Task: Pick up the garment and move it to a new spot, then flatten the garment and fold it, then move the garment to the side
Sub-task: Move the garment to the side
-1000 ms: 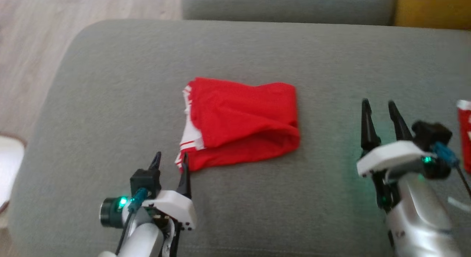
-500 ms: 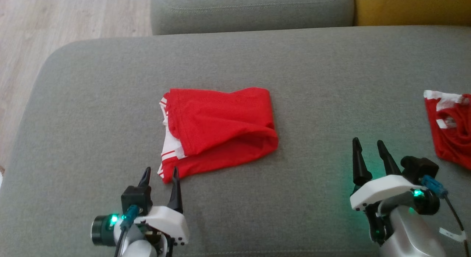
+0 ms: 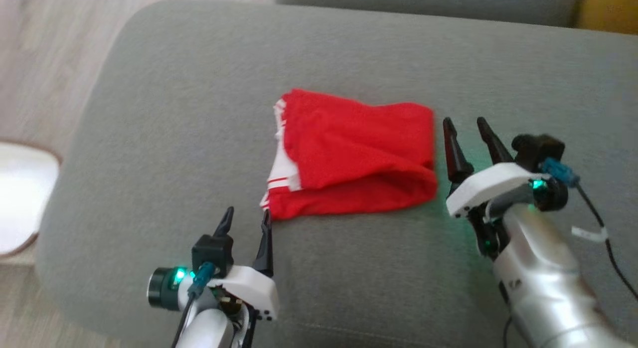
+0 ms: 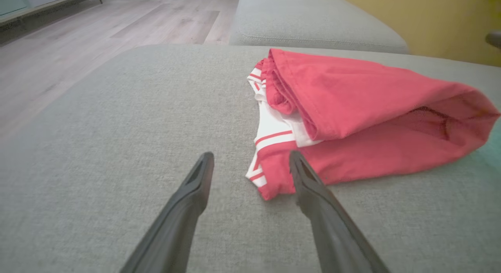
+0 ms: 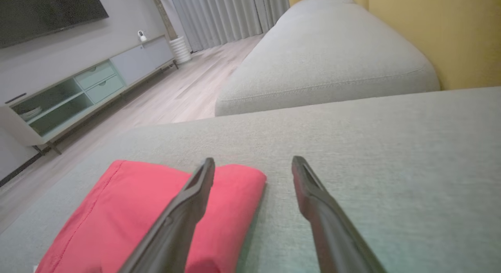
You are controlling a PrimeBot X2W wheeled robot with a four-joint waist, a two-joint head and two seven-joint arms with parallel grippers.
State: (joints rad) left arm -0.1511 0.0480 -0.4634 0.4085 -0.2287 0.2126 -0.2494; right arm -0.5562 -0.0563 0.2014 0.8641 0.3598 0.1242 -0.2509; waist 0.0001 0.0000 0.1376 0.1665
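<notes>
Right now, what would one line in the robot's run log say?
red garment: folded over, on grey cushion | left gripper: open, by its striped corner | right gripper: open, beside its right edge | held: nothing

Red garment [image 3: 356, 151] with white striped trim, grey sofa [image 3: 199, 98], seemingly yellow wall [image 5: 430, 26]

left tool [image 3: 247, 212] and right tool [image 3: 464, 121] both spread wide, fingers pointing forward.

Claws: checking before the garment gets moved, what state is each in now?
Left claw: open, holding nothing, by the red garment corner.
Right claw: open, holding nothing, beside the garment.
</notes>
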